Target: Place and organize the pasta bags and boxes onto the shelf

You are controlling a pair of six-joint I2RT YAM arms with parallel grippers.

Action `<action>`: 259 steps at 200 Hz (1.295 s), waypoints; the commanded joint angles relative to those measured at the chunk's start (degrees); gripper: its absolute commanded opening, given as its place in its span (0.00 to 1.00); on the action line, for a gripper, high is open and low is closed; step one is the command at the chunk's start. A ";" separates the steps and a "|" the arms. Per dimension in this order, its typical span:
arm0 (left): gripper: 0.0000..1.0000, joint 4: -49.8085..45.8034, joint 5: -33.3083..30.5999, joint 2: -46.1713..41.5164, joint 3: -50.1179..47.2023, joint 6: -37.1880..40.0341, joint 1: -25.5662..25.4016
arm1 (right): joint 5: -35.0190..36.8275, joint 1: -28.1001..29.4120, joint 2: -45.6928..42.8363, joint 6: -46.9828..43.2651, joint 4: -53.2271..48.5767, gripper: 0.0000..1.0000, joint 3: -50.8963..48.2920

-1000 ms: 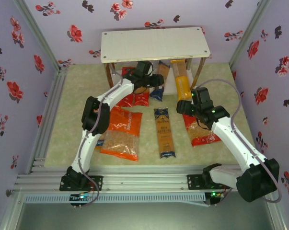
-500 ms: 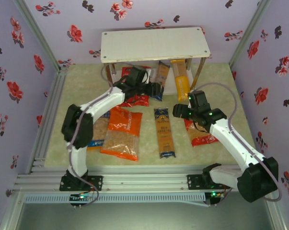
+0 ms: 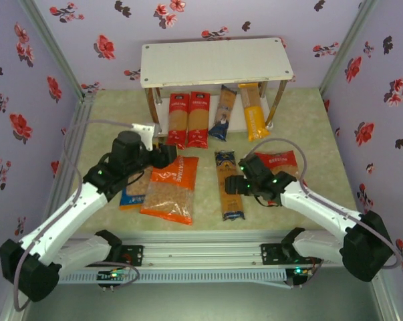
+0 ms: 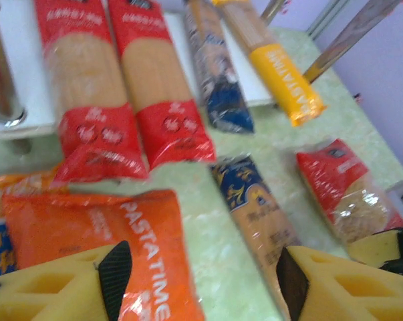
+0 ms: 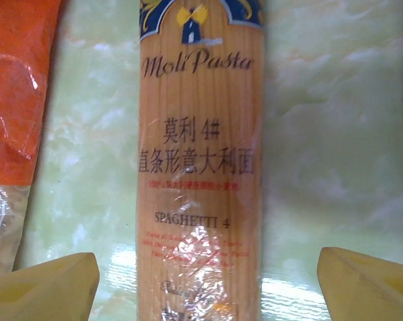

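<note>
As it lies flat, spaghetti pack (image 5: 198, 167): tan body, blue end (glossy).

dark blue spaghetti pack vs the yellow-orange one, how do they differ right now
Place: the dark blue pack lies on the table before the shelf; the yellow-orange pack lies on the shelf's lower board. Handling: the right tool hangs over the dark blue pack, jaws open either side; the yellow-orange pack has no tool by it. Both are long, narrow and lying flat.
</note>
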 commanded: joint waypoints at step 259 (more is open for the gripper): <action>0.69 5.08 7.36 -4.95 -7.51 -3.47 7.64 | 5.47 6.14 21.35 9.45 -0.56 0.54 4.27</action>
